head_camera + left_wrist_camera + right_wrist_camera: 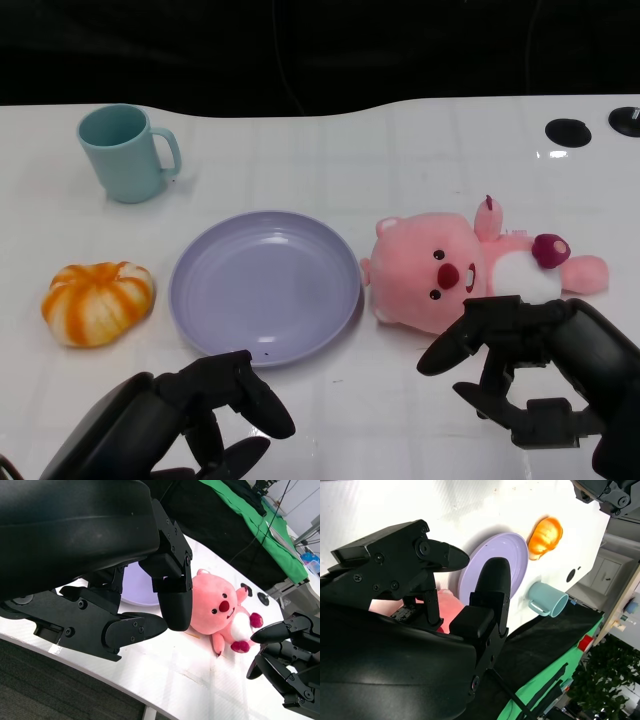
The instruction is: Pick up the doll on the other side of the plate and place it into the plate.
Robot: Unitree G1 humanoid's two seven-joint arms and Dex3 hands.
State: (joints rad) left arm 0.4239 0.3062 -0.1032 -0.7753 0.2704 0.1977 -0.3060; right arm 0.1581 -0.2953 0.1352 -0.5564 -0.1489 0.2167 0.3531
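step: reach phase, nothing grasped yet; doll not in plate, task barely begun by my read
right hand: partly open, holding nothing, just at the doll's near side, fingertips over its lower edge; contact can't tell
left hand: partly open, nothing in it, near the table's front edge below the plate
doll: pink plush, lying on its back on the table, just beside the plate's right rim, head toward the plate
plate: lavender, bare inside, mid-table
next move: likely right hand goes forward and down over the plush body, closes around it, lifts, carries left to the plate; soft toy so a wrap grip should do
risk: nudging the doll away toward the far edge
surface: white table, glossy
other items: teal mug toward far-left corner; orange pumpkin toy left of plate; two black round holes at far-right corner
room: black drape behind far edge; green cloth in left wrist view
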